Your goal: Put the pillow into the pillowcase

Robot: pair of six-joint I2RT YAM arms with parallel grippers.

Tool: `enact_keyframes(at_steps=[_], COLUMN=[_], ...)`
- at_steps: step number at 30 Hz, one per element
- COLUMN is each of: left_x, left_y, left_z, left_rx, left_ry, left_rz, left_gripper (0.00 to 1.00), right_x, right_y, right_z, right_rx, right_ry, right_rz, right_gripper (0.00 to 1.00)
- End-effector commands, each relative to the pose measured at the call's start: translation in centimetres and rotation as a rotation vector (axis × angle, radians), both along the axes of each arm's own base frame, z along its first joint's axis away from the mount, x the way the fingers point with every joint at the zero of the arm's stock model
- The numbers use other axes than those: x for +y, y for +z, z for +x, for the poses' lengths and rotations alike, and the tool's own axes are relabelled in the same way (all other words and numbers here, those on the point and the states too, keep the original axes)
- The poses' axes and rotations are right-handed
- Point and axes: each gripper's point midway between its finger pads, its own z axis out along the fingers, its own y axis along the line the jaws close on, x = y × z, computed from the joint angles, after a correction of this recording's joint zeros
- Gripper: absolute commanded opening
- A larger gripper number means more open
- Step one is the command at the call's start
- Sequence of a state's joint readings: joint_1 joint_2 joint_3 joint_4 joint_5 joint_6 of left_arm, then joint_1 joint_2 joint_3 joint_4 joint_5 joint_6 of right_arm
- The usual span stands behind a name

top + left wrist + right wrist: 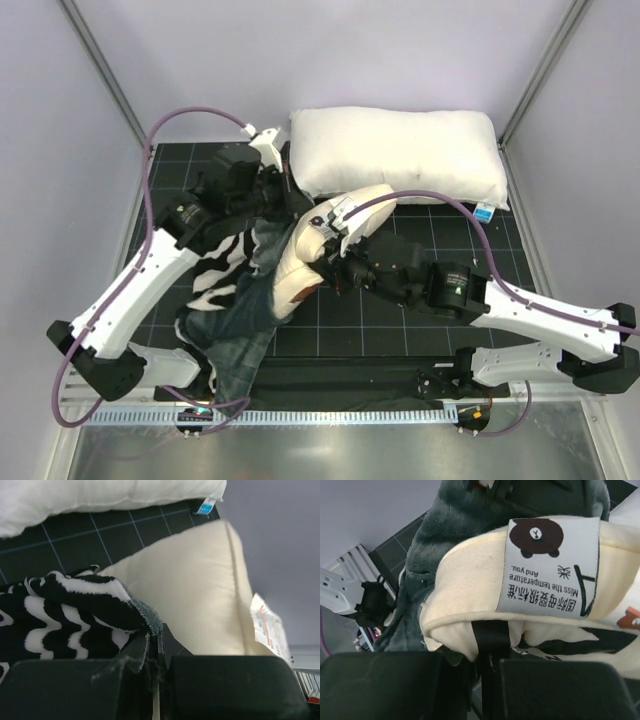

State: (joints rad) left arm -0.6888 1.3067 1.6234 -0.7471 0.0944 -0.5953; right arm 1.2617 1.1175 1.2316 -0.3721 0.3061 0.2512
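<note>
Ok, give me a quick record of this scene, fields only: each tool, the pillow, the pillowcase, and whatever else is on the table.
left tool: shut on an edge of the pillowcase
right tool: shut on an edge of the pillow
pillow: cream, bent into an arc between the two arms
pillowcase: zebra and grey, bunched, draped against the pillow, not yet covering it
white pillow: far side of the table, apart from both tools
table: dark gridded mat

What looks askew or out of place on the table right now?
The pillow is bent into an arch instead of lying flat, and neither end seems to sit inside the pillowcase, which is bunched and twisted, showing both zebra and grey faces. Nothing looks spilled or damaged.
</note>
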Motion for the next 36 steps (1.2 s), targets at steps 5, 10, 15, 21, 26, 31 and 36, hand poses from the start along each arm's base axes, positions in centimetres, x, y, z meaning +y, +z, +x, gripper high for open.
enact_keyframes(at_steps=[5, 10, 15, 21, 26, 31, 36], left_x=[-6.5, -12.5, -11.9, -5.4, -1.5, 1.9, 4.2], left_y=[6.5, 14.0, 17.4, 3.2, -11.7, -15.9, -17.5], left_z=[0.6, -2.4, -3.4, 1.5, 0.0, -1.9, -3.7], left_rx=[-0.088, -0.129, -0.122, 0.023, 0.074, -0.002, -0.041], left_ry=[-0.18, -0.362, -0.376, -0.088, 0.013, 0.086, 0.108], left_rz=[-0.267, -0.425, -0.588, -0.475, -0.316, -0.297, -0.267], left_gripper=[0.0, 0.0, 0.0, 0.0, 0.0, 0.0, 0.0], right_x=[-7.7, -12.0, -7.9, 2.4, 8.2, 9.3, 8.5], right_y=[13.1, 20.6, 22.6, 12.5, 2.3, -3.3, -4.1], right_z=[1.7, 0.8, 0.0, -1.6, -5.8, -9.7, -10.4], right_rx=[-0.214, -0.329, -0.346, -0.195, 0.002, 0.071, 0.137], right_ry=[-0.2, -0.214, -0.058, 0.243, 0.517, 0.583, 0.512], right_rz=[0.154, 0.272, 0.138, -0.111, -0.237, -0.235, -0.202], right_gripper=[0.04, 0.04, 0.04, 0.04, 0.04, 0.04, 0.63])
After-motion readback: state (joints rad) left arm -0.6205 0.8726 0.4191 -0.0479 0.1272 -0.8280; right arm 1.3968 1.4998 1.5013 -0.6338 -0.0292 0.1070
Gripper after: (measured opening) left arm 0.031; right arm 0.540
